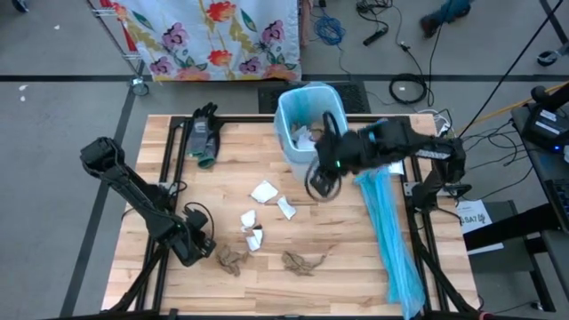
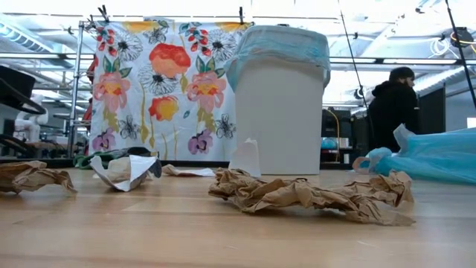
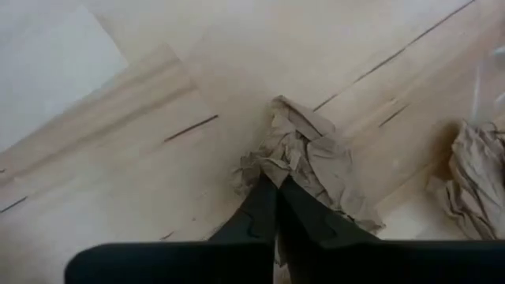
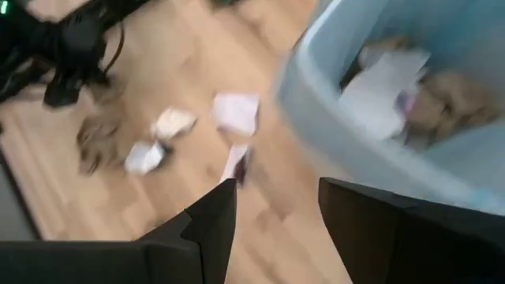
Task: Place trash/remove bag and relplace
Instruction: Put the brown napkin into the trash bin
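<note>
The left gripper [image 3: 276, 207], jaws closed at a brown scrap [image 3: 304, 158], sits at the near left, the bin [image 1: 307, 120] far right of it; the right gripper [image 4: 276, 209] hangs open beside the bin.

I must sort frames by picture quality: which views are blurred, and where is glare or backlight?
Right wrist view: motion blur smears the bin and the white scraps. Left wrist view: soft, yet the brown paper at the shut left gripper reads. Low view: bright windows behind, foreground brown paper sharp. High view: even light.
</note>
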`<control>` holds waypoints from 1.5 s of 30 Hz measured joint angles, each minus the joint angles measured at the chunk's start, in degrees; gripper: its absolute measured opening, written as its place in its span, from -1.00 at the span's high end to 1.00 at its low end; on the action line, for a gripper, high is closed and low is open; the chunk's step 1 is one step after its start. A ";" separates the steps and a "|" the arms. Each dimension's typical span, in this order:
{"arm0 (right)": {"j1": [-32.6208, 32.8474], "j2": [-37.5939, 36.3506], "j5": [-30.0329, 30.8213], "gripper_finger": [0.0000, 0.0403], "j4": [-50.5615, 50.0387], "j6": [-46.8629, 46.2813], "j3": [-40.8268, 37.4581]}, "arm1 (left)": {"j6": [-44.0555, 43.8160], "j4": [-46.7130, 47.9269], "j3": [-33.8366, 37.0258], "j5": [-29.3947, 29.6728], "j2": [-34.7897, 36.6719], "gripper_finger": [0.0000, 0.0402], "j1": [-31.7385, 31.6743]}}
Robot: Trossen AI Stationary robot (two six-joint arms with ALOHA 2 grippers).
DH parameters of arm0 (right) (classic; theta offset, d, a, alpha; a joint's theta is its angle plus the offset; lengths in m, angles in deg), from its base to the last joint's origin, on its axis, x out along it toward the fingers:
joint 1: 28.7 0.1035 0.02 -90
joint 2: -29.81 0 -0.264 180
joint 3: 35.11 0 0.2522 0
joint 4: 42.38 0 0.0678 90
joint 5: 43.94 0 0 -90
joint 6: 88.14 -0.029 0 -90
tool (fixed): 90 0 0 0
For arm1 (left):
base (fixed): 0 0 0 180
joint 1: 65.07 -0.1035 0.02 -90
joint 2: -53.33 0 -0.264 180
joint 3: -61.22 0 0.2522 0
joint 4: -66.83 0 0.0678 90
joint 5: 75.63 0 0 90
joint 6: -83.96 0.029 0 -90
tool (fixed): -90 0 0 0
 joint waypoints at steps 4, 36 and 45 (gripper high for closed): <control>6.66 -0.06 0.38 0.14 -2.88 -7.27 -0.02 | 0.33 4.82 -1.75 -0.95 1.42 0.98 0.02; 23.52 0.72 1.46 0.14 30.42 -44.61 -49.61 | 66.17 22.48 -40.60 14.97 14.01 1.00 -36.70; 19.42 0.57 0.70 0.14 40.23 -36.04 -56.44 | 85.11 12.60 -54.24 4.69 2.31 1.00 -53.95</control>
